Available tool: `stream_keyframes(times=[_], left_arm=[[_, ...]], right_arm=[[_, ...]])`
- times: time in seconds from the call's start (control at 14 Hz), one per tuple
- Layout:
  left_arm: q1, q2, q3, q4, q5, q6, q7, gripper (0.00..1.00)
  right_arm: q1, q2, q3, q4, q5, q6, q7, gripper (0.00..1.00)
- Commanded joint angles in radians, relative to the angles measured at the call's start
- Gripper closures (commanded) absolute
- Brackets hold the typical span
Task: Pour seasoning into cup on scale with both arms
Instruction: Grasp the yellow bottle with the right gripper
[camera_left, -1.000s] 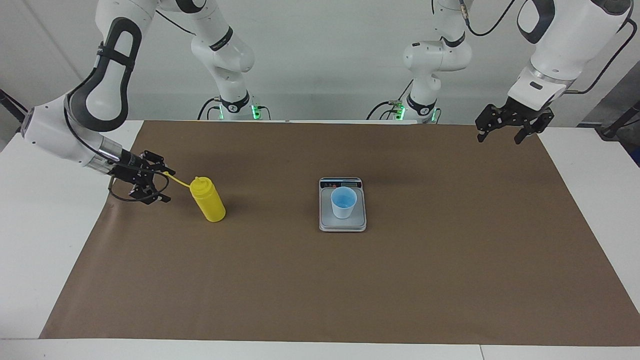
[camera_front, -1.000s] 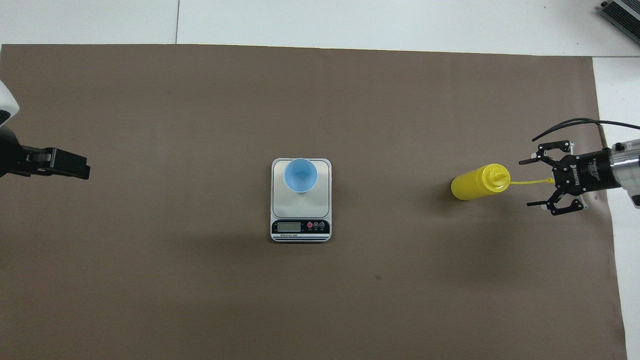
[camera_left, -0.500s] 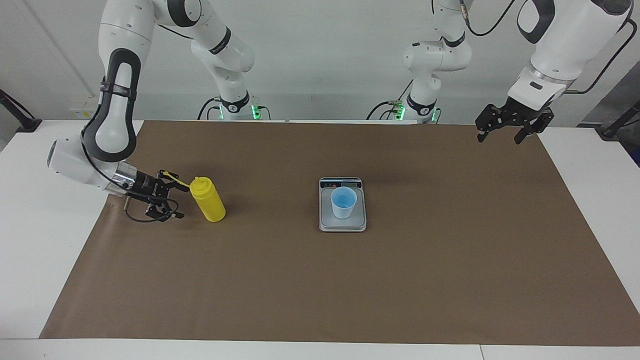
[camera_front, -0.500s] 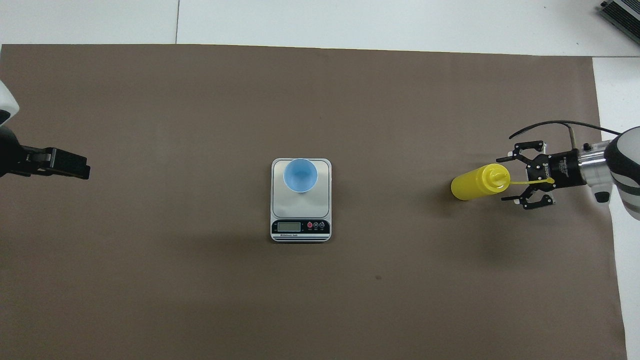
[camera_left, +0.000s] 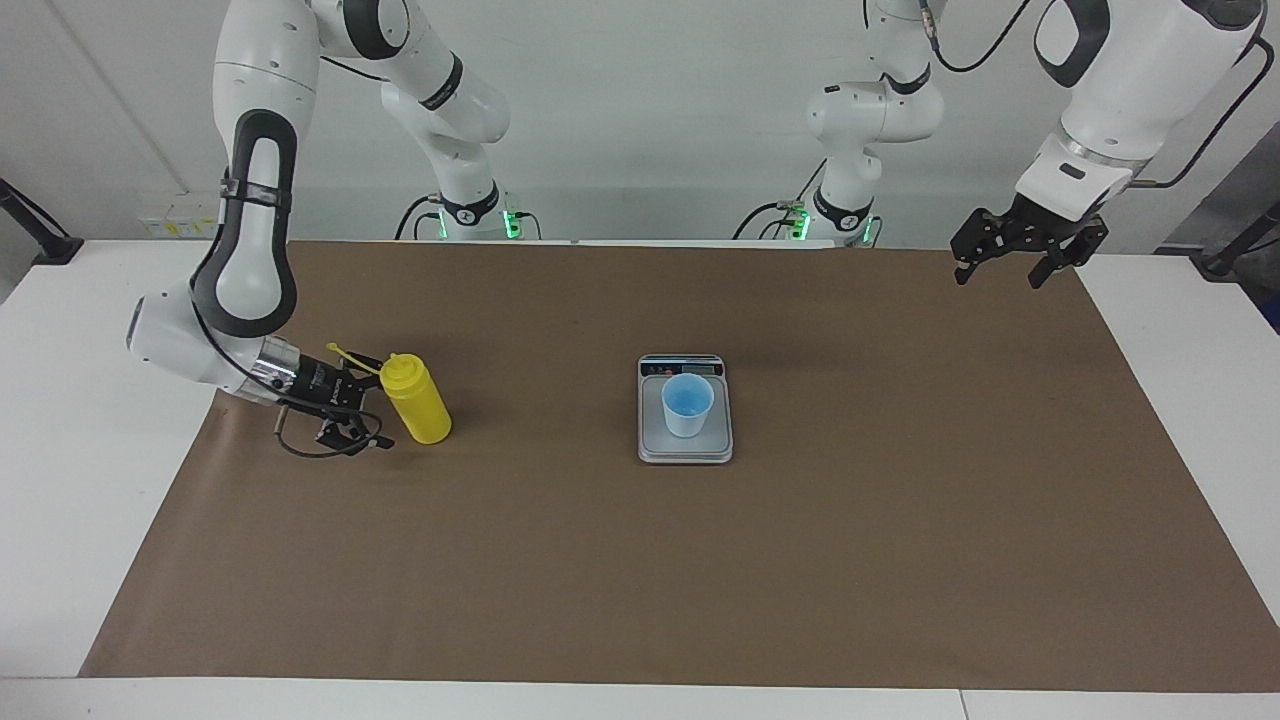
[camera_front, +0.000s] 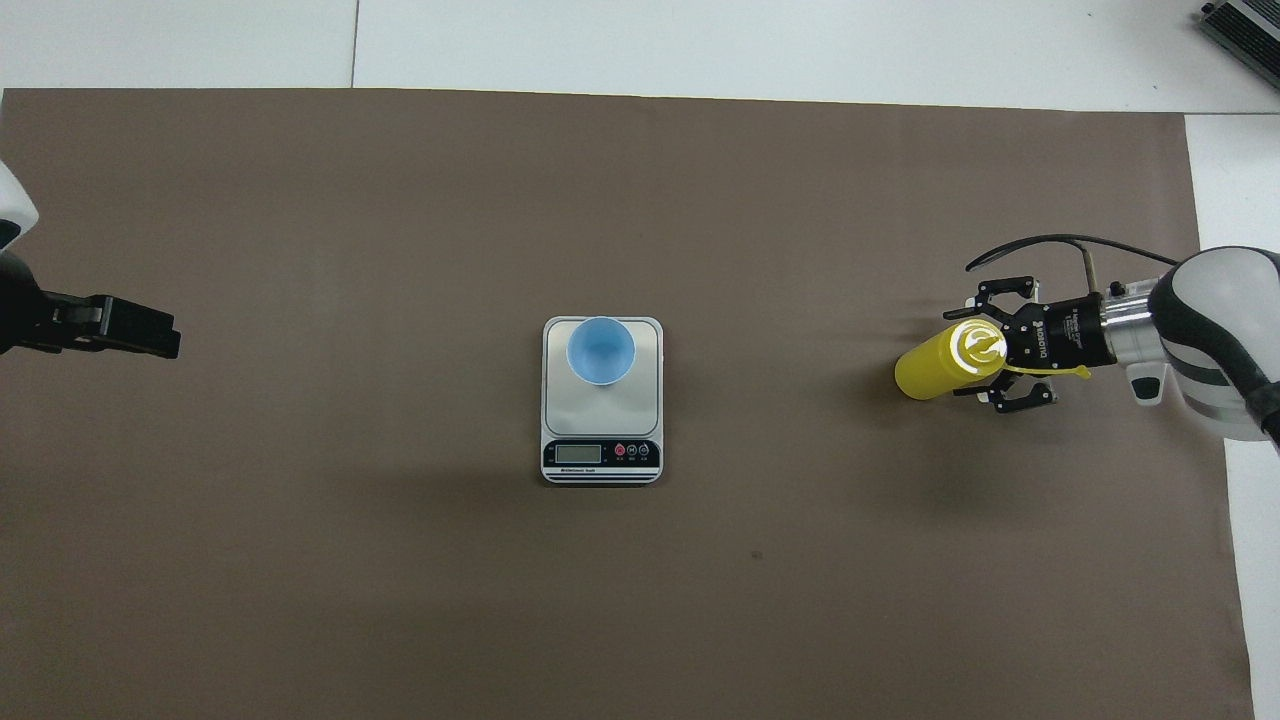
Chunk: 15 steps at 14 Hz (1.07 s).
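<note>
The yellow seasoning bottle (camera_left: 420, 405) stands upright on the brown mat toward the right arm's end of the table, and it also shows in the overhead view (camera_front: 928, 366). Its cap strap (camera_left: 349, 356) sticks out toward the right arm. My right gripper (camera_left: 376, 403) is low and slanting down beside the bottle, open, with a finger at either side of the bottle's upper part (camera_front: 986, 348). The pale-blue cup (camera_left: 687, 406) stands on the silver scale (camera_left: 685, 449) at the table's middle. My left gripper (camera_left: 1008, 268) waits open in the air over the mat's edge at the left arm's end.
A brown mat (camera_left: 640, 560) covers most of the white table. The scale's display strip (camera_front: 601, 453) faces the robots, and the cup (camera_front: 600, 350) sits on the part of the plate (camera_front: 600, 405) farther from them. The left gripper shows at the overhead view's edge (camera_front: 120, 330).
My right gripper has come down and moved in toward the bottle, from beside the strap's end to flanking the bottle's top. The left arm has not moved.
</note>
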Motion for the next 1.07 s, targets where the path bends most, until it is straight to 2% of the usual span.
stream_keyframes(times=[0.0,0.43,0.5,0.57,0.64,0.86,1.0], left_arm=[[0.009,-0.027,-0.002,-0.029,-0.009,0.007,0.002,0.0],[0.009,-0.027,-0.004,-0.029,-0.009,0.009,0.002,0.0],[0.009,-0.027,-0.004,-0.029,-0.009,0.007,0.002,0.0],[0.009,-0.027,-0.004,-0.029,-0.009,0.007,0.002,0.0],[0.009,-0.027,-0.002,-0.029,-0.009,0.009,0.002,0.0],[0.009,-0.027,-0.004,-0.029,-0.009,0.007,0.002,0.0],[0.009,-0.027,-0.002,-0.029,-0.009,0.007,0.002,0.0]], right_arm=[[-0.007,-0.026,0.004,-0.04,0.034,-0.01,-0.01,0.0],[-0.005,-0.041,0.004,-0.041,0.034,-0.11,-0.048,0.0],[-0.002,-0.041,0.004,-0.042,0.034,-0.108,-0.054,0.07],[-0.002,-0.041,0.004,-0.042,0.034,-0.11,-0.061,0.67],[0.001,-0.042,0.004,-0.042,0.034,-0.108,-0.067,1.0],[0.021,-0.071,0.004,-0.04,0.031,-0.087,-0.056,1.0],[0.077,-0.111,0.001,-0.037,0.022,-0.043,-0.033,1.0]])
